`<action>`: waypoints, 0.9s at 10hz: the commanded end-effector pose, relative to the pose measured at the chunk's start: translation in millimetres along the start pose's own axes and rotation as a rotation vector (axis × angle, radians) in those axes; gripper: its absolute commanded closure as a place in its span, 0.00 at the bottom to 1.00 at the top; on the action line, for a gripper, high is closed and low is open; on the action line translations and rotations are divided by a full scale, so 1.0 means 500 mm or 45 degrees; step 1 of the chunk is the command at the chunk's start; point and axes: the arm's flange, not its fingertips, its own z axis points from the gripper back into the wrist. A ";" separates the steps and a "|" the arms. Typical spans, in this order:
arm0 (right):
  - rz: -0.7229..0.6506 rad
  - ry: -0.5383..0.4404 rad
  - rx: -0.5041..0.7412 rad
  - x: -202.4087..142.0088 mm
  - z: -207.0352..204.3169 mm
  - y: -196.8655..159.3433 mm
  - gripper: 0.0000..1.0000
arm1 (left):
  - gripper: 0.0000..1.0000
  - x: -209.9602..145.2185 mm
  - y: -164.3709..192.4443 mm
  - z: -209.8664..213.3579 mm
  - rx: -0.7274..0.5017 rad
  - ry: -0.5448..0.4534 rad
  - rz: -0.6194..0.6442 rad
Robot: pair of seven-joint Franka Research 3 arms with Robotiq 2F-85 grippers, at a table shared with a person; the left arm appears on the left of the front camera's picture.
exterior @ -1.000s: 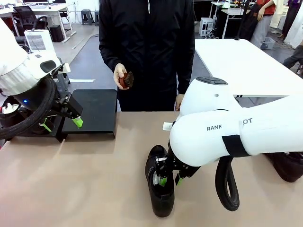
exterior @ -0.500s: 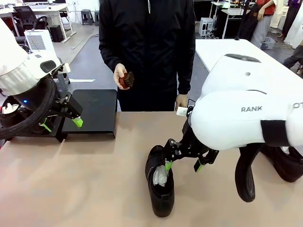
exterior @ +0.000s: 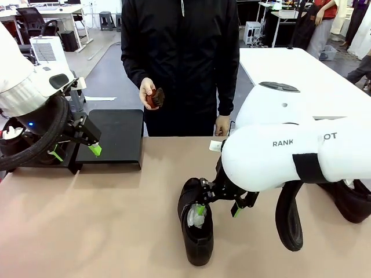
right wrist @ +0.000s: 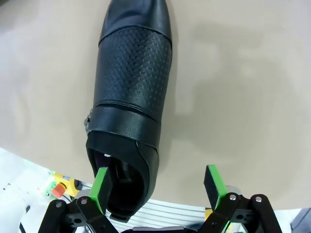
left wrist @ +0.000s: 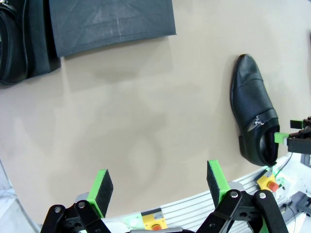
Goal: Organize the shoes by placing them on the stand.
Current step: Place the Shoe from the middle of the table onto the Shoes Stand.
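A black shiny shoe (exterior: 196,229) lies on the tan table near the front, toe away from me. My right gripper (exterior: 218,211) hangs open just over its heel end. In the right wrist view the shoe (right wrist: 132,92) points away, with the left pad over its opening and its right heel wall between the pads of the right gripper (right wrist: 157,187), which do not clamp it. My left gripper (exterior: 78,150) is open at the front edge of the black stand (exterior: 119,136). The left wrist view shows the left gripper (left wrist: 159,184) open over bare table, the stand (left wrist: 112,22) beyond and the shoe (left wrist: 254,109) to the right.
Another black shoe (exterior: 351,204) lies at the table's right edge behind my right arm. One more shoe (left wrist: 12,43) sits beside the stand's platform. A person stands at the far side holding a small brown object (exterior: 154,97). A white table (exterior: 301,75) stands back right.
My right gripper has opened wide and let go of the shoe, lifted off to the right, then swung back left over the heel. The shoe and my left arm stayed put.
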 end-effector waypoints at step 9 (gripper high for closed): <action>-0.494 -0.187 0.115 0.001 0.170 -0.405 0.00 | 0.00 -0.088 -0.450 -0.244 -0.187 0.231 -0.159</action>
